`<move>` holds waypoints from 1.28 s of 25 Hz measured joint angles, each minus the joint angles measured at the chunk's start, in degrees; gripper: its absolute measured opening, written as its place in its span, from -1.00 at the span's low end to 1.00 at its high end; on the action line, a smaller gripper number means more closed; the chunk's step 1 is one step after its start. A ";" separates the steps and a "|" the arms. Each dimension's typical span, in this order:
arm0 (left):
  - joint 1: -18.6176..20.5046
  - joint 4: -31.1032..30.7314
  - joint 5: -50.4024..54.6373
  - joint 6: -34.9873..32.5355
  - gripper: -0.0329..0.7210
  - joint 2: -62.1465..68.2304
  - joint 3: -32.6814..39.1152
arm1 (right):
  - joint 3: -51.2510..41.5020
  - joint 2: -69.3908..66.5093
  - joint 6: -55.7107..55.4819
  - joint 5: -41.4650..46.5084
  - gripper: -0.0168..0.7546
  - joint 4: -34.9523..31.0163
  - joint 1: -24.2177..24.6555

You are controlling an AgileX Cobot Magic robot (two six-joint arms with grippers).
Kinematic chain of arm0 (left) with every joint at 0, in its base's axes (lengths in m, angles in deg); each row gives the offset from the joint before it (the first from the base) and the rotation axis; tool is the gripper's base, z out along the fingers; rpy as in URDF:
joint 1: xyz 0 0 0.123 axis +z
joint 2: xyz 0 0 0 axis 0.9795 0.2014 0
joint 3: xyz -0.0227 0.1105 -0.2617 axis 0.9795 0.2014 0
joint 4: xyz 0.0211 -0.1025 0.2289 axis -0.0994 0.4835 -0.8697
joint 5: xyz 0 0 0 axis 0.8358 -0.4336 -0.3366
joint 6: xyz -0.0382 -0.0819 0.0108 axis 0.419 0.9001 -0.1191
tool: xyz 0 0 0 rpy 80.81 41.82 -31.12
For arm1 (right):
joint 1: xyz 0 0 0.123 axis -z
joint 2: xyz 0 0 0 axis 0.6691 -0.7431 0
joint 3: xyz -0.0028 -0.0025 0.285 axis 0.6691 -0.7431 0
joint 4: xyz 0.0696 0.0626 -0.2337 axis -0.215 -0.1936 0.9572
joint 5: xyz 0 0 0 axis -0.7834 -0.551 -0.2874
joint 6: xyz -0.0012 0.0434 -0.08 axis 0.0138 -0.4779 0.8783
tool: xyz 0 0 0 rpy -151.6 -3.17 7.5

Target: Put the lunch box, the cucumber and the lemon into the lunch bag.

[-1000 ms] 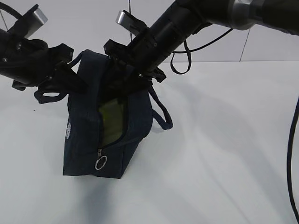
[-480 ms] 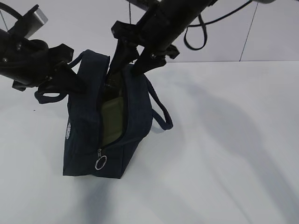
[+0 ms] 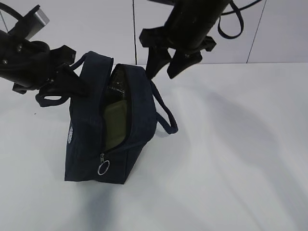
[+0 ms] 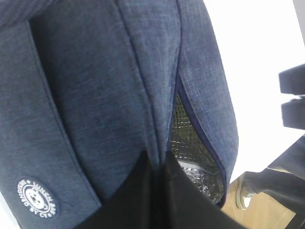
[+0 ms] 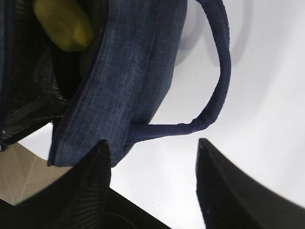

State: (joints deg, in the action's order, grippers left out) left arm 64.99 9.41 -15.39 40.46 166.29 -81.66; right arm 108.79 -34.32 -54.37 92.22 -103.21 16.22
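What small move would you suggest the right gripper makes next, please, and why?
Probably lift a little further and swing clear to the right. The right gripper is open and empty above the lunch bag, and the lemon lies inside the bag's mouth, so nothing seems left for it there. The left gripper is shut on the bag's edge, holding it open.

upright unzipped lunch bag (image 3: 91, 139), lemon (image 5: 64, 24) inside

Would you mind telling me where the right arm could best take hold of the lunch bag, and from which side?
I would grip the free loop handle on the lunch bag's right side, coming from above and to the right. It stands clear of the fabric wall as an open loop, so the open right gripper could probably close across the strap.
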 joint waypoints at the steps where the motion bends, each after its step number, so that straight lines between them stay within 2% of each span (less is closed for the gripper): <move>1: 0.00 0.00 0.00 0.00 -0.92 0.00 0.00 | -1.97 0.46 0.00 0.00 0.17 0.00 0.00; 5: 0.00 0.00 0.00 0.00 -0.92 0.00 0.00 | -9.48 4.28 -0.10 -0.19 0.13 0.00 0.00; 10: 0.00 0.00 0.00 0.00 -0.92 0.00 0.00 | -18.10 10.04 0.83 -6.40 0.15 -2.33 0.00; 16: 0.00 0.00 0.18 0.00 -0.92 0.00 0.00 | -25.55 10.54 5.58 -14.35 0.17 -12.96 0.00; 25: 0.00 -0.10 0.44 -0.07 -0.92 0.00 0.00 | -28.08 10.54 9.32 -19.96 0.17 -18.78 3.21; 29: 0.00 -0.10 0.44 -0.07 -0.92 0.00 0.00 | -28.08 9.12 14.25 -20.61 0.17 -26.57 4.18; 32: 0.00 -0.10 0.44 -0.07 -0.92 0.00 0.00 | -28.08 7.56 16.69 -20.84 0.17 -29.94 4.18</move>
State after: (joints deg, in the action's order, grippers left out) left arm 64.99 9.31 -14.95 40.39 166.29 -81.66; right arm 80.71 -26.76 -37.68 71.38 -133.15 20.39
